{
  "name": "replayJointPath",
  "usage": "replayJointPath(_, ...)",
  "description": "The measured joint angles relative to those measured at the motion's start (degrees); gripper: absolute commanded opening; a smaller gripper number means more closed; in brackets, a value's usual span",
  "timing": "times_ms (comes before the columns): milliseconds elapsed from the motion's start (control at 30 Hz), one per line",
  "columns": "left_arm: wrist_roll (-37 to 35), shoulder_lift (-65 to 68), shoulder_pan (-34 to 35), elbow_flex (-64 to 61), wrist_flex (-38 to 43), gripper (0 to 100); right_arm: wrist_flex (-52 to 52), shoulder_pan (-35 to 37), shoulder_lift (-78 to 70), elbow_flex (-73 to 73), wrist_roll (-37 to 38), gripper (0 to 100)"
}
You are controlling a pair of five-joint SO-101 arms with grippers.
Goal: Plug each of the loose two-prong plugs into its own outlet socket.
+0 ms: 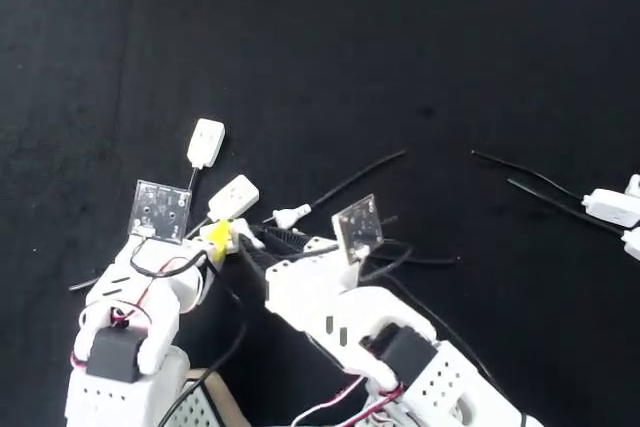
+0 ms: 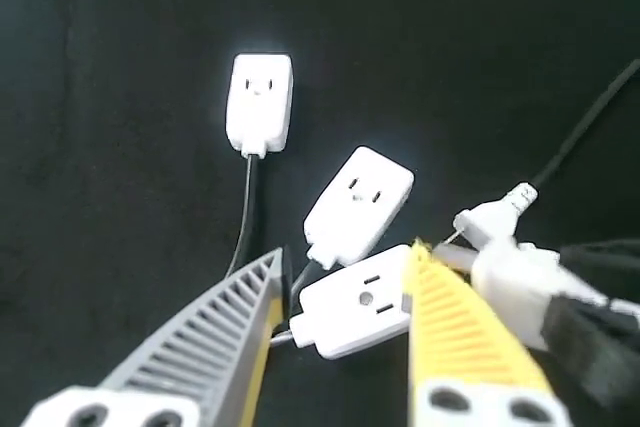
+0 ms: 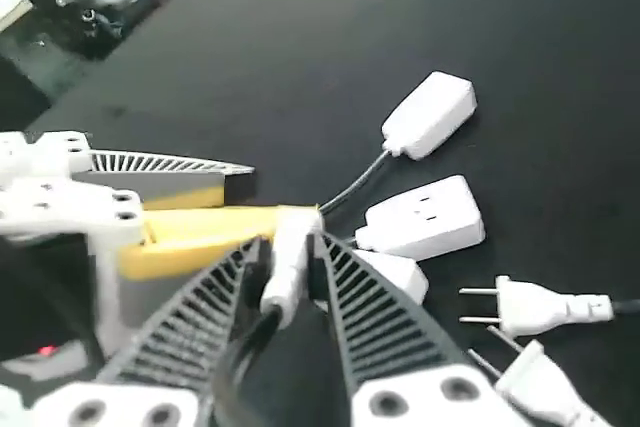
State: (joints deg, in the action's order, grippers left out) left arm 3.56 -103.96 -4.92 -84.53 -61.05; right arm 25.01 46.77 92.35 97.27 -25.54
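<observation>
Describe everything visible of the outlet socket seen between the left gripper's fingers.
The outlet socket is a white, rounded rectangular block, plastic by its look, with two slots and a small round hole on its upturned face. It lies flat on the black cloth, lengthwise below the left gripper. The yellow finger is above its free end, and a thin cord leaves the other end by the grey finger. Nothing is plugged into it. A second socket lies just beyond it.
</observation>
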Motion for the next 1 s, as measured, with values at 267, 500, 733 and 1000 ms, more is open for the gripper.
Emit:
replayJointPath(267,5.01,-0.26,0.09,-0.09,0.18,20,1.76,-5.10,-0.79,-1.32,0.09,1.2)
replayJointPath(500,8.53,-0.26,0.09,-3.60,1.85,20,11.78,-7.38,-0.79,-10.99,-1.85,1.2)
replayJointPath(733,7.91,-0.18,-4.13,-7.65,7.82,20,15.65,-4.13,-0.70,-15.38,-5.45,1.2)
replayJointPath(1000,5.63,-0.18,-8.79,-8.53,10.64,20,19.69,1.14,-0.70,-16.53,-5.54,1.2)
